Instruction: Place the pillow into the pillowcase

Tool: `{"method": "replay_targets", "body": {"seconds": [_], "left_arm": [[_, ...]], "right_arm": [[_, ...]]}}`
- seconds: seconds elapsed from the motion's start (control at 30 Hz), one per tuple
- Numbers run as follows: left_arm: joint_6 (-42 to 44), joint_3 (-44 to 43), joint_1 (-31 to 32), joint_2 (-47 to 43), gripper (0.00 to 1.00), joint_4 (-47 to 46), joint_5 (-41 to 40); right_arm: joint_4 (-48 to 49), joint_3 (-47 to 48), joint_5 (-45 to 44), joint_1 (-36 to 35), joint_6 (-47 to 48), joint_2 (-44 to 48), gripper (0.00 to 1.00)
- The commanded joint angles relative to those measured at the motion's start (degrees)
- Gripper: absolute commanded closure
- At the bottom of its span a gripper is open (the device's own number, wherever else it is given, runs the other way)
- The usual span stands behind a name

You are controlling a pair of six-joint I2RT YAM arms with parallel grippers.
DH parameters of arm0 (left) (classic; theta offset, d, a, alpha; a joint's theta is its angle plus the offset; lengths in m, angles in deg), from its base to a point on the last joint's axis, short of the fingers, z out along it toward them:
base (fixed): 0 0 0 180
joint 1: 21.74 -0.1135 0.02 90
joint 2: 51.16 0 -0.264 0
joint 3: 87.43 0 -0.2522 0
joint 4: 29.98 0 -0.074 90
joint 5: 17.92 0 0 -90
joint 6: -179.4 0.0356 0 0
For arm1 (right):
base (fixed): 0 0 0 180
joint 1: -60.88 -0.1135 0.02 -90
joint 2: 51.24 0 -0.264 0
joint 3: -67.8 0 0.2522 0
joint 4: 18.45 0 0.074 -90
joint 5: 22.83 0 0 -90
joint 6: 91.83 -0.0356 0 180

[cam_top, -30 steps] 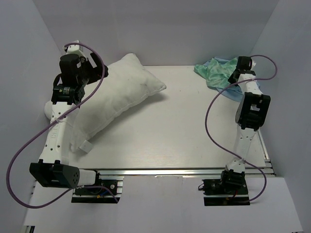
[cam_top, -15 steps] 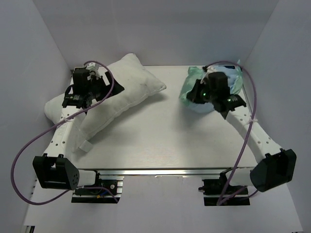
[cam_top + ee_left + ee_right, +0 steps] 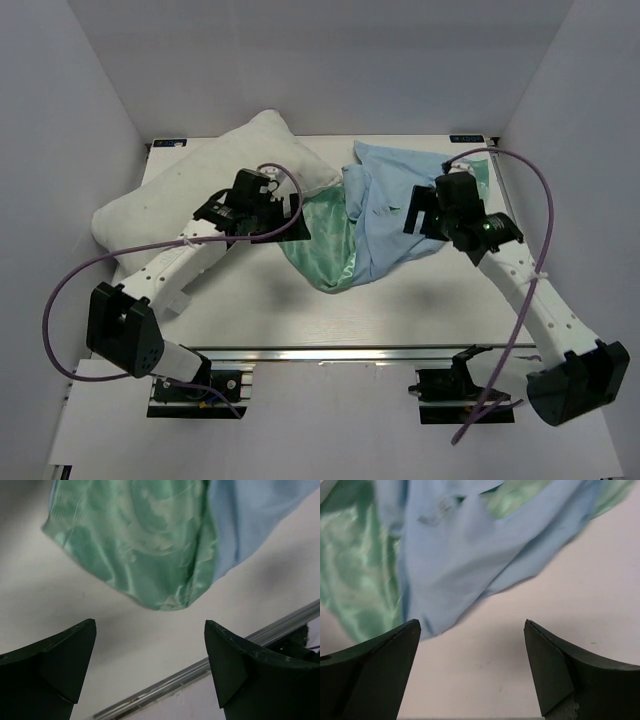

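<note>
The white pillow [image 3: 185,185] lies slanted at the back left of the table. The pillowcase [image 3: 385,205] lies crumpled across the middle, light blue side up on the right, with a teal patterned fold [image 3: 325,240] at its left front. My left gripper [image 3: 290,222] hangs open just left of the teal fold, holding nothing. In the left wrist view the teal cloth [image 3: 145,545] lies beyond the open left gripper [image 3: 150,624]. My right gripper [image 3: 418,212] is open over the blue cloth's right part. In the right wrist view the blue fabric [image 3: 460,555] ends just ahead of the empty right gripper [image 3: 472,622].
The white table [image 3: 430,290] is boxed in by pale walls on the left, back and right. A metal rail [image 3: 200,670] runs along its near edge. Purple cables loop from both arms.
The right gripper has opened and let go of the pillowcase, which now lies spread over the table's middle. The left arm has swung from the pillow toward the centre.
</note>
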Motion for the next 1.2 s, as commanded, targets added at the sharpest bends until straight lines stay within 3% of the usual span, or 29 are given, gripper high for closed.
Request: {"method": "replay_targets", "body": {"seconds": [0.0,0.17,0.3,0.37,0.7,0.87,0.93,0.97,1.0,1.1,1.17], "left_arm": [[-2.9,2.5,1.0,1.4,0.02,6.1,-6.7],[-7.7,7.2,1.4,1.7,0.02,5.3,-9.5],[-10.3,7.3,1.4,5.7,0.02,3.3,-10.6],[-12.1,6.3,1.4,8.9,0.02,2.2,-11.3],[-17.9,-1.6,1.4,21.2,0.05,-0.1,-16.0],[-19.4,-2.1,1.4,22.0,0.17,-3.8,-17.2],[-19.0,-2.8,1.4,23.2,0.24,-4.6,-18.1],[-18.7,-3.2,1.4,23.5,0.35,-4.8,-18.2],[-18.4,-3.8,1.5,24.1,0.40,-4.8,-18.5],[-17.8,-6.0,1.5,26.0,0.68,-5.3,-18.9],[-17.2,-6.8,1.5,26.6,0.86,-6.9,-18.3]], "right_arm": [[-1.4,5.6,-10.2,6.0,-1.0,-4.9,0.11],[4.1,11.5,-6.2,7.3,6.9,-14.1,0.11],[12.1,16.0,9.5,6.4,11.2,-21.9,0.11],[14.5,20.6,12.0,5.3,12.8,-27.8,0.11],[10.0,47.0,12.1,0.5,13.6,-56.4,0.12],[10.2,51.0,10.1,-1.4,12.7,-64.2,0.15],[10.9,51.5,8.8,-1.6,11.5,-66.1,0.24],[11.0,51.5,9.0,-1.6,11.4,-66.4,0.30],[10.9,51.6,8.8,-1.6,11.0,-66.5,0.47],[11.7,50.6,9.6,-1.6,10.2,-64.0,0.82],[15.2,47.1,10.2,-1.6,10.2,-58.6,0.95]]}}
